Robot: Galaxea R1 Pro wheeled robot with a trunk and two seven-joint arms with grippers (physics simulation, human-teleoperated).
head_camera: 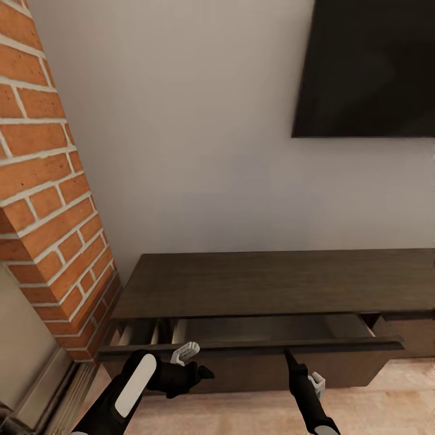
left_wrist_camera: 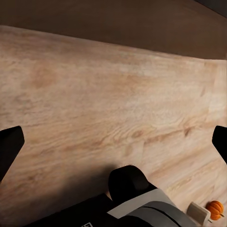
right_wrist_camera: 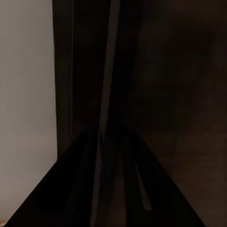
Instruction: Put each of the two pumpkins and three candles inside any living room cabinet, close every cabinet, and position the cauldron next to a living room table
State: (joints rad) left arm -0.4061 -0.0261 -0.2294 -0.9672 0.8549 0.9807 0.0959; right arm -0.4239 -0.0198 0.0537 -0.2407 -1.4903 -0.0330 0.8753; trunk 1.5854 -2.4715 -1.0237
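Observation:
The dark-brown cabinet (head_camera: 272,281) stands against the wall, and its left drawer (head_camera: 254,345) is pulled out with an empty-looking inside. My right gripper (head_camera: 289,357) is shut, its narrow tip against the drawer front's upper edge; the right wrist view shows dark wood close up. My left gripper (head_camera: 202,371) hangs low in front of the drawer front, apart from it. In the left wrist view its fingers (left_wrist_camera: 10,146) are spread wide over the wooden floor (left_wrist_camera: 94,94), so it is open and empty. One orange pumpkin (left_wrist_camera: 215,209) lies on the floor. A cream candle lies beside it. The other candles, cauldron and table are out of view.
A brick column (head_camera: 48,199) rises close at the left of the cabinet. A black TV screen (head_camera: 368,66) hangs on the white wall above. A second drawer front (head_camera: 411,335) sits shut at the right. Light wooden floor (head_camera: 241,411) lies in front.

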